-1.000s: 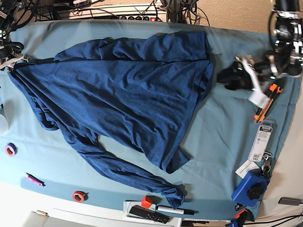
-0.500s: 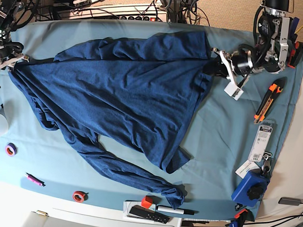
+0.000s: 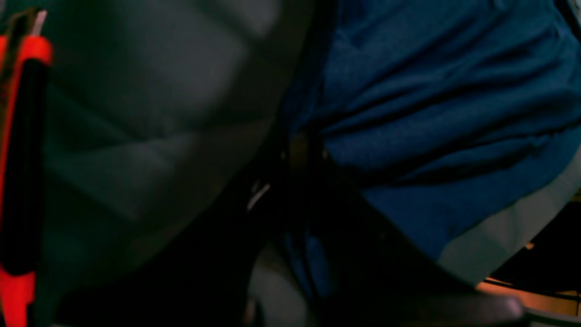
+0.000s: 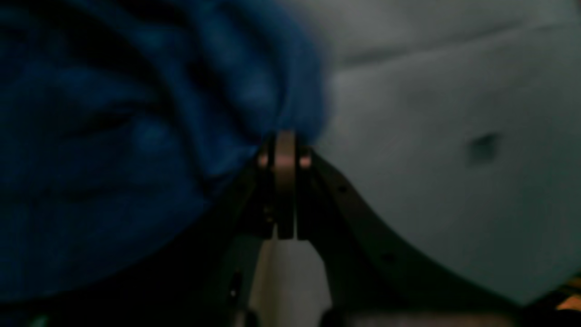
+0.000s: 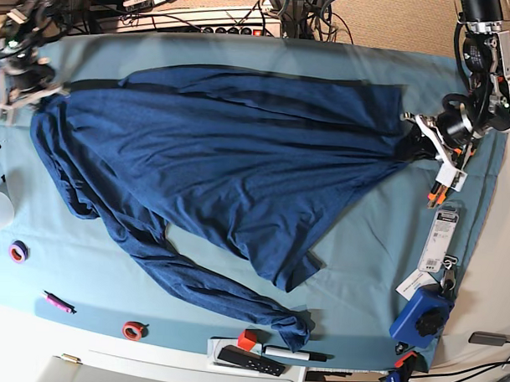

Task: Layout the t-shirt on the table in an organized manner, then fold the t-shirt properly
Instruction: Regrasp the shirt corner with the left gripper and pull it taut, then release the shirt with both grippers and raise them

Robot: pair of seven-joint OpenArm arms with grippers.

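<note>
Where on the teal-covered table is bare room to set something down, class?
Bare teal cloth of the table lies between the dark navy-blue knit t-shirt's lower hem and the blue tool, and along the front-left by the purple tape ring. The right edge and front centre are crowded with tools and markers.

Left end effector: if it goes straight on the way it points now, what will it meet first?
The left end effector points mostly down, slanting toward the t-shirt, whose corner it already pinches. Straight on, it would probably only push into more of that bunched shirt cloth, though depth is unclear.
</note>
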